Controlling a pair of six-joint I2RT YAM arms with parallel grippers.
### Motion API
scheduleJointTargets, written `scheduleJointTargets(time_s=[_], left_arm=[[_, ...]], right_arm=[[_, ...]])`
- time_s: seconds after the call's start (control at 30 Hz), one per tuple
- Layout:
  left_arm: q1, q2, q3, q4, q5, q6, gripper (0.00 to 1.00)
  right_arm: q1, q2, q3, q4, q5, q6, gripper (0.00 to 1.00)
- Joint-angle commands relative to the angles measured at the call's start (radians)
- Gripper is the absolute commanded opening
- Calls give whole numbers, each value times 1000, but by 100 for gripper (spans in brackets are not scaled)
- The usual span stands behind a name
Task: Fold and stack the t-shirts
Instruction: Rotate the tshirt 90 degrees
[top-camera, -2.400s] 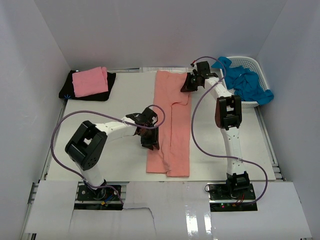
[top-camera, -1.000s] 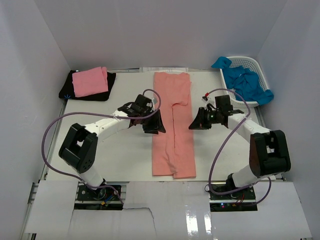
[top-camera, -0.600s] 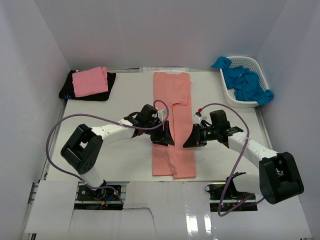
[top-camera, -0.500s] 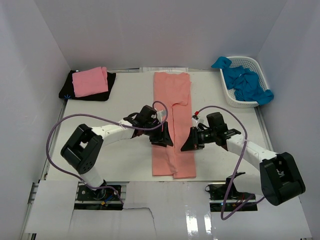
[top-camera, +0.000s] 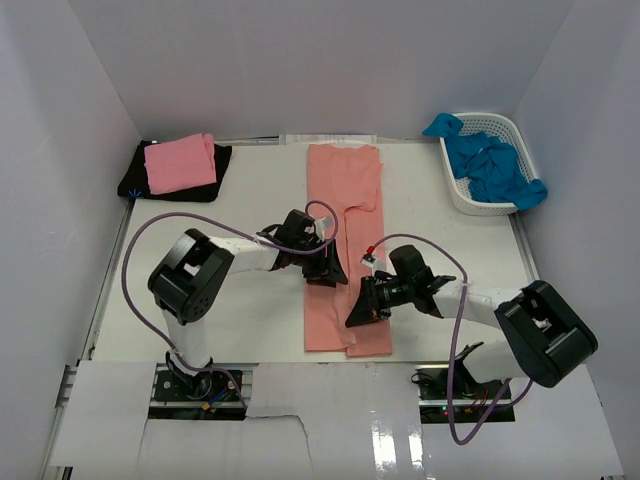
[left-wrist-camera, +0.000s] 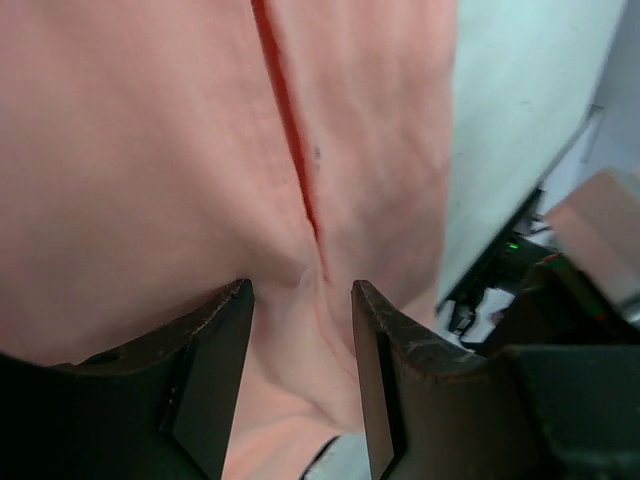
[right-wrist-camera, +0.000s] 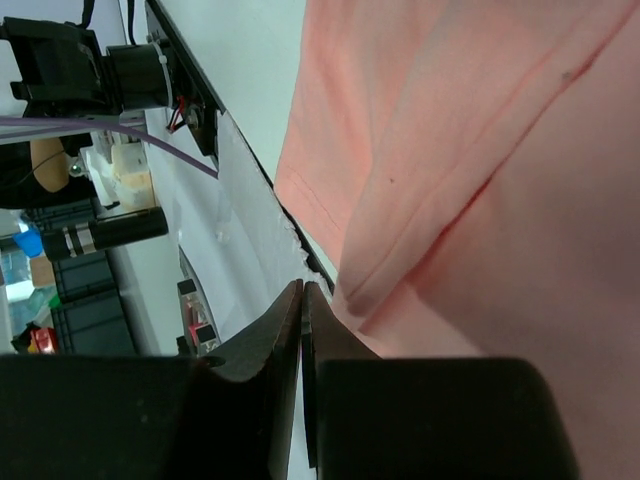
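The white flat table (top-camera: 250, 320) carries everything. In its middle lies the large salmon-coral cloth t-shirt (top-camera: 345, 190), folded lengthwise into a long narrow strip that runs from the far edge toward the arms' bases.

At the far right stands a white plastic lattice basket (top-camera: 492, 117). A heap of bright blue cloth t-shirts (top-camera: 490, 165) fills it and hangs partly over its rim.

At the far left corner a black cloth t-shirt (top-camera: 135, 178) lies folded, and a lighter pink cloth t-shirt (top-camera: 180, 165), also folded, sits on top of it.

The left gripper (top-camera: 328, 275) is low near the middle seam of the salmon-coral strip, about halfway along it. In the left wrist view its jaws stand moderately apart, tips down on the cloth, with a small raised crease between them.

The right gripper (top-camera: 358, 312) is on the nearer part of the strip, near its middle seam. In the right wrist view its jaws are pressed together beside a folded hem. I cannot tell whether any cloth is pinched.
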Motion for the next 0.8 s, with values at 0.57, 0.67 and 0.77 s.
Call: scheduleJointTargets(time_s=[0.57,0.67,0.77], left_arm=[[32,73,96,-22,-12,73,57],[40,88,116,-37,-3,78,57],[43,90,133,-45,-4,82,57]], right_arm=[[137,12,-29,-174,224,-20,8],[163,-8,-42,-211,232,-7,8],[176,-39,-45,-213,227,5,8]])
